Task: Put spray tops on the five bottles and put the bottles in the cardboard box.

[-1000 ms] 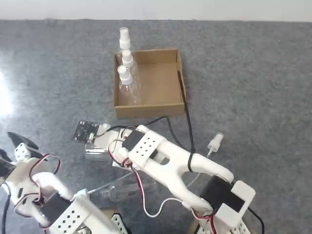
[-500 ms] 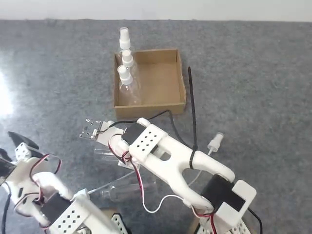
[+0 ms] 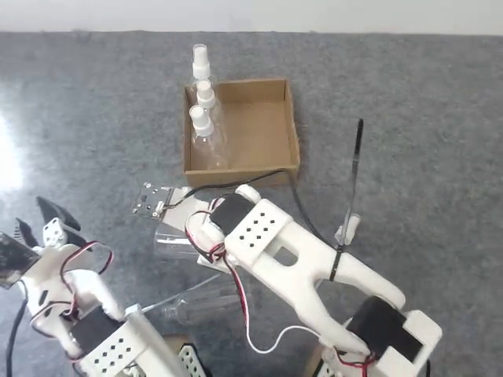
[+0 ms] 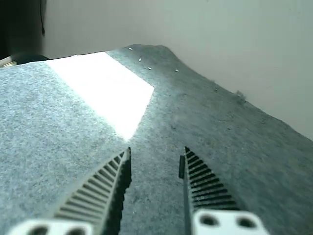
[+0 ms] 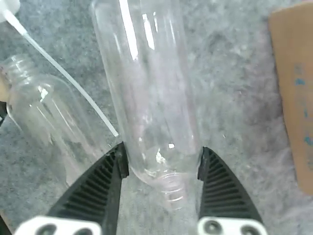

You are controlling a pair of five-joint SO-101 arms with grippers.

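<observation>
Grey carpet covers the table, and the cardboard box sits at upper centre with capped bottles at its left wall. In the right wrist view, the right gripper pinches an open bottle near its neck end. A second open bottle lies just beside it at left, with a thin dip tube running between the two.

From where I stand, the lift should go straight up, so the slick plastic neither twists nor drags that tube. The bottle then wants standing upright with its neck free. A loose spray top waits at right. The left gripper hangs spread and empty over bare carpet.
</observation>
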